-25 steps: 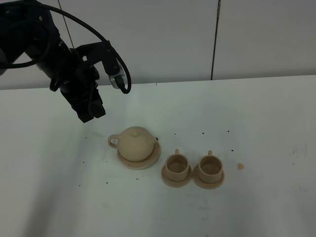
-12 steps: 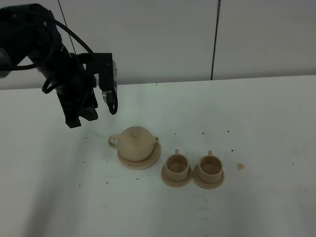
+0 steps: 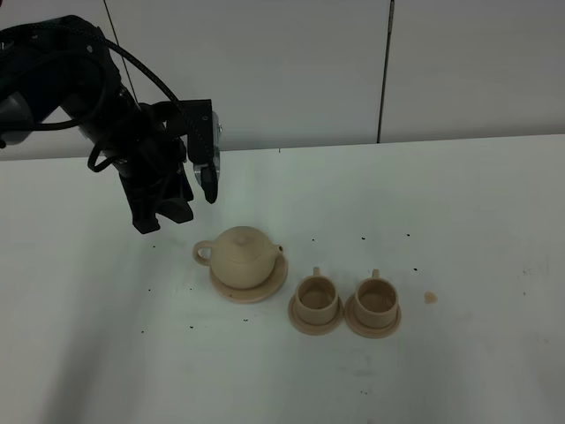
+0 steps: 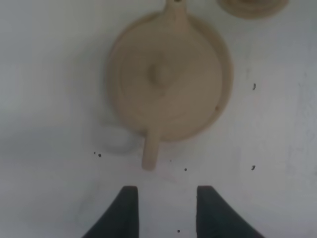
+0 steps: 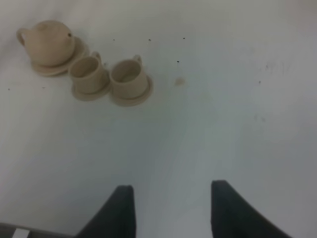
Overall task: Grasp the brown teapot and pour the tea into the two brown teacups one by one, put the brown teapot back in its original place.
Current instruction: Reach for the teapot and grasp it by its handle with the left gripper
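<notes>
From above, a white surface [image 3: 459, 221] flecked with dark specks runs back to a pale panelled wall [image 3: 291, 71]. The teapot [image 3: 243, 256] sits on its saucer [image 3: 275, 283], with the two cups [image 3: 316, 299] just to its right. The left fingers [image 3: 163, 212] hang near the pot's handle side, clear of it.

At the left wrist, those fingers [image 4: 128, 210] stand spread and empty — the handle of the teapot [image 4: 168, 84] points at the gap between them.

At the right wrist, the right fingers [image 5: 123, 210] are parted too, holding nothing — teapot [image 5: 49, 42] and cups [image 5: 88, 73] lie well apart from them.
</notes>
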Tool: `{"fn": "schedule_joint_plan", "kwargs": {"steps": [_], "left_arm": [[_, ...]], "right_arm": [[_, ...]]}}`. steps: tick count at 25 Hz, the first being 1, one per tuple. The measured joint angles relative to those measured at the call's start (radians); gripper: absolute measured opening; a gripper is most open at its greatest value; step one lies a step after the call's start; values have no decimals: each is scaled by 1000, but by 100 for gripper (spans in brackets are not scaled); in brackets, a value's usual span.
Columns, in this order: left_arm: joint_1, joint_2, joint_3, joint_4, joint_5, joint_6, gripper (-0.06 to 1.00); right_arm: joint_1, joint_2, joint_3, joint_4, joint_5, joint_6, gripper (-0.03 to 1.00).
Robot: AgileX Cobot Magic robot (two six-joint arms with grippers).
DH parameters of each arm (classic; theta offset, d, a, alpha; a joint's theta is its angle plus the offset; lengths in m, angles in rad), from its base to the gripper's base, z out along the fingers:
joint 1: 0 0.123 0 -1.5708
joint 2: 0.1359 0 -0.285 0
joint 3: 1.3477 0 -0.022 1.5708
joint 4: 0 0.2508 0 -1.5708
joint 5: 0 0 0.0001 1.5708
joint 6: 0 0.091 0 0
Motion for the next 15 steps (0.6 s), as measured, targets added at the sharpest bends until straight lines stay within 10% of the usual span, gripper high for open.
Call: {"fn": "schedule_joint_plan", "kwargs": {"steps": [15], "left_arm": [[12, 26, 0, 92, -1, 87, 35]], "right_arm": [[0, 0, 0, 0, 0, 0, 35]]}}
